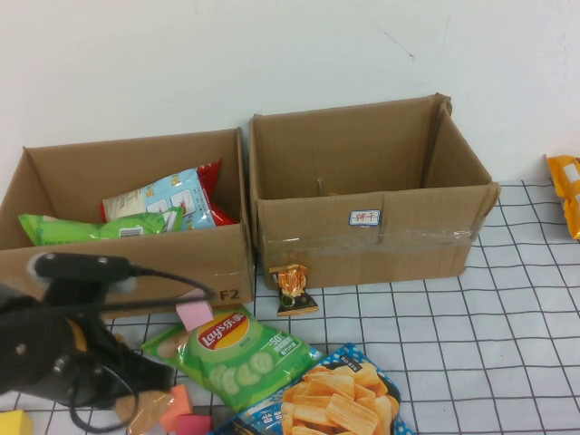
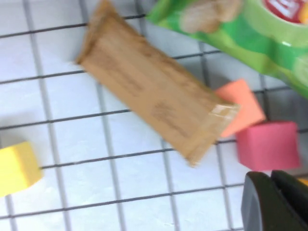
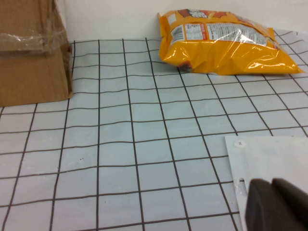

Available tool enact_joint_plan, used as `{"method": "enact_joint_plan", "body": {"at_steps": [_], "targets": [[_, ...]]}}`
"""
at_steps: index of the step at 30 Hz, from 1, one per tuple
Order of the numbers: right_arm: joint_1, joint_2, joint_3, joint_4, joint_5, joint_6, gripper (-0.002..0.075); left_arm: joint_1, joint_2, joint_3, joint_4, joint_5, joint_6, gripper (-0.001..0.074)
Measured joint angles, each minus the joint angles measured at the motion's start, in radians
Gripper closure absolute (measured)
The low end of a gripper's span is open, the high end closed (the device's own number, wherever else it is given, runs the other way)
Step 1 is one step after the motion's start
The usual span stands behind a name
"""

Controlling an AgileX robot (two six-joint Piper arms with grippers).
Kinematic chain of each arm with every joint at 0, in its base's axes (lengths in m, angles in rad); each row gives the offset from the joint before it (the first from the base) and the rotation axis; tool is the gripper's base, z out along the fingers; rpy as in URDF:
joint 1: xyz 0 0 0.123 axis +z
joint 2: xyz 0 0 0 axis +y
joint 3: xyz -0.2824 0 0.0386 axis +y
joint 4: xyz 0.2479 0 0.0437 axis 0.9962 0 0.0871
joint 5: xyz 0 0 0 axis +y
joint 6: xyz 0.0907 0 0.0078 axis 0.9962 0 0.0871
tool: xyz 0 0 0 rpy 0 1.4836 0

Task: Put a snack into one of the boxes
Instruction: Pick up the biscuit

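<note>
The snack (image 2: 154,98), a slim tan-brown packet, lies flat on the gridded mat, and a tan corner of it (image 1: 143,419) shows at the front left of the table. My left gripper (image 2: 275,202) hovers just beside it, shut with nothing between its fingers and not touching the packet. In the high view the left gripper (image 1: 149,381) is low at the front left, in front of the lower box. The taller cardboard box (image 1: 362,240), with a tape band and a small white label, stands open at the back centre. My right gripper (image 3: 279,204) is shut and empty over a white plate (image 3: 269,159).
The lower box (image 1: 118,263) at the left holds several snack bags. A green Lay's bag (image 1: 240,353), a blue chip bag (image 1: 335,399) and a tiny gold-and-black packet (image 1: 294,290) lie in front of the boxes. Foam blocks (image 2: 267,144) sit beside the snack. An orange bag (image 3: 221,41) lies far right.
</note>
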Motion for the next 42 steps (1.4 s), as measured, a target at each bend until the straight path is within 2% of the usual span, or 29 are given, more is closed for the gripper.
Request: {"method": "enact_joint_plan", "body": {"at_steps": [4, 7, 11, 14, 17, 21, 35, 42], "targets": [[0.0, 0.0, 0.0, 0.0, 0.0, 0.0, 0.0727, 0.12, -0.002, 0.0, -0.014, -0.012, -0.001, 0.0708], [0.0, 0.0, 0.0, 0.0, 0.0, 0.0, 0.0727, 0.251, -0.006, 0.0, -0.093, -0.016, 0.03, 0.064], [0.0, 0.0, 0.0, 0.0, 0.0, 0.0, 0.0727, 0.41, -0.006, 0.0, -0.374, -0.006, 0.251, 0.0472], [0.0, 0.0, 0.0, 0.0, 0.0, 0.0, 0.0727, 0.472, -0.004, 0.002, -0.559, -0.003, 0.385, 0.0351], [0.0, 0.0, 0.0, 0.0, 0.0, 0.0, 0.0727, 0.483, 0.021, 0.002, -0.664, -0.006, 0.436, 0.0274], [0.0, 0.0, 0.0, 0.0, 0.0, 0.0, 0.0727, 0.483, 0.088, 0.002, -0.728, -0.024, 0.464, 0.0232], [0.0, 0.0, 0.0, 0.0, 0.0, 0.0, 0.0727, 0.483, 0.346, 0.003, -0.951, -0.089, 0.691, 0.0222], [0.0, 0.0, 0.0, 0.0, 0.0, 0.0, 0.0727, 0.483, 0.421, 0.003, -0.982, -0.105, 0.748, 0.0221]]}}
